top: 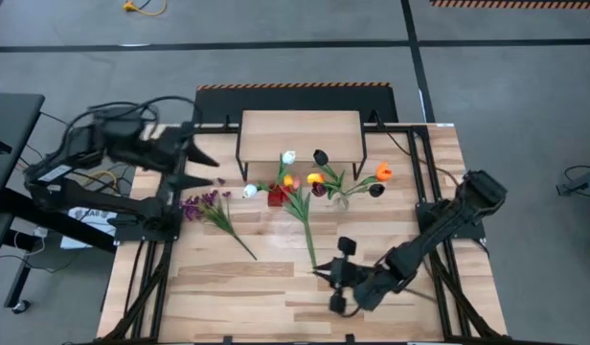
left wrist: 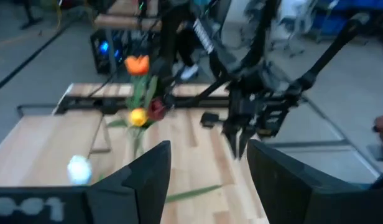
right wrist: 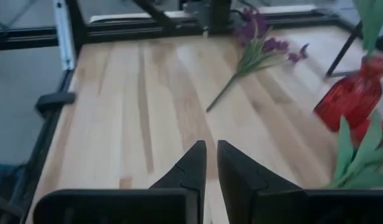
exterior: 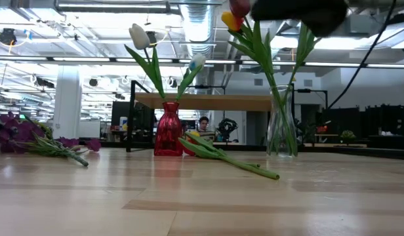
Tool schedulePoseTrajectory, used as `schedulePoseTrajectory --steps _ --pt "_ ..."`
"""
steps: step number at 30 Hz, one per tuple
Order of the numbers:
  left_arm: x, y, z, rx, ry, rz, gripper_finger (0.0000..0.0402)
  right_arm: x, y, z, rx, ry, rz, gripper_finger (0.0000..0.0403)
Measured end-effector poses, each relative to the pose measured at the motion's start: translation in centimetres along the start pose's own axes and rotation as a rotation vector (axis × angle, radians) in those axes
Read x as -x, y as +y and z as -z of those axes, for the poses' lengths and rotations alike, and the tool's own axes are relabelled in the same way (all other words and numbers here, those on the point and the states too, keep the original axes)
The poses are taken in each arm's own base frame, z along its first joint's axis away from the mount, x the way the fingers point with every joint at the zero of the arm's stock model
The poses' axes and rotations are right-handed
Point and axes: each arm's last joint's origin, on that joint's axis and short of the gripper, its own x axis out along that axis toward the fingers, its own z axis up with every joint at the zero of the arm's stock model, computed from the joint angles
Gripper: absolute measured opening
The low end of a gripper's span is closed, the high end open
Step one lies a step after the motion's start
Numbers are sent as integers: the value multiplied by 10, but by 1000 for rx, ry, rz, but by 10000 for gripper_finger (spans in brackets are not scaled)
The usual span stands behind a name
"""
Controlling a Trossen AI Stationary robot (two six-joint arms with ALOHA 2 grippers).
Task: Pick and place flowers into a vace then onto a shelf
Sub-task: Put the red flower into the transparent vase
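Observation:
A red vase holds two white tulips. A clear vase holds several tulips in orange, yellow, red and near-black. Both stand on the table in front of the shelf. One green-stemmed flower lies flat on the table between the vases, and it also shows in the low view. The purple blossoms lie flat at the left. My right gripper is shut and holds nothing; it hovers well above the table, over that stem's near end. My left gripper is open, raised at the table's left.
The shelf's thin black legs stand just behind the vases. Black frame rails run along the table's left and right sides. Bare planks lie at the near left.

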Motion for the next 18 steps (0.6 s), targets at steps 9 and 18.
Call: schedulePoseTrajectory --steps 9,18 --pt "6 -14 51 38 -50 102 201 -41 40 -27 -64 80 180 34" --pt "8 -15 83 63 -122 128 201 -102 53 -36 -121 109 212 47"
